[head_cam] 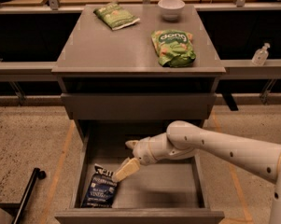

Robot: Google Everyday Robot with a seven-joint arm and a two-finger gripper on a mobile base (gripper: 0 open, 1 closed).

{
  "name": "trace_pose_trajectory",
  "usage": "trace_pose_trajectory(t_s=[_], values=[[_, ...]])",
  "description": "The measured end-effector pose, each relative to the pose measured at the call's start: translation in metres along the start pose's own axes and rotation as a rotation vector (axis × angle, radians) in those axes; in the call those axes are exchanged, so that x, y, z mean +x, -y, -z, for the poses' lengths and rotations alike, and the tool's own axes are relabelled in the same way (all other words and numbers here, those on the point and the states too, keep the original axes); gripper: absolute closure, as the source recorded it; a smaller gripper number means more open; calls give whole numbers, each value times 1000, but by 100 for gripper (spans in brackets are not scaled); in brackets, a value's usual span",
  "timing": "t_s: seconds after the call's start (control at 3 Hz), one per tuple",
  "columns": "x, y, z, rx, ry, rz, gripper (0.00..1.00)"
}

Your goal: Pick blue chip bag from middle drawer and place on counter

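Note:
The blue chip bag (101,191) lies flat in the front left corner of the open middle drawer (164,188). My gripper (122,160) is inside the drawer, just above and to the right of the bag. Its fingers are spread open, and the lower fingertip (117,173) is close to the bag's top right corner. It holds nothing. The white arm reaches in from the right. The grey counter (112,48) is the cabinet's top, above the drawer.
Two green snack bags (116,15) (173,46) and a white bowl (171,7) sit on the counter. The shut upper drawer front (137,106) overhangs the rear of the open drawer. A sanitizer bottle (260,55) stands on the right ledge. A black bar (28,195) lies on the floor at left.

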State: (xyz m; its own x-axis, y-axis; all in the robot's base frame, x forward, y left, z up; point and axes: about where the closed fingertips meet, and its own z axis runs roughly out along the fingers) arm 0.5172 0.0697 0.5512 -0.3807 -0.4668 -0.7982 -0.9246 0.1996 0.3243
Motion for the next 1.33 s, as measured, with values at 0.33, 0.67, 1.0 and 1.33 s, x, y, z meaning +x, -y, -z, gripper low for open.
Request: trace_pose_trajectory(t_s=[0.33, 0.67, 1.0, 1.33], values=[[23, 17, -35, 3, -25, -26, 0], [45, 32, -68, 14, -109, -23, 0], [67, 43, -99, 16, -205, -18, 0], [85, 44, -126, -5, -247, -34, 0]])
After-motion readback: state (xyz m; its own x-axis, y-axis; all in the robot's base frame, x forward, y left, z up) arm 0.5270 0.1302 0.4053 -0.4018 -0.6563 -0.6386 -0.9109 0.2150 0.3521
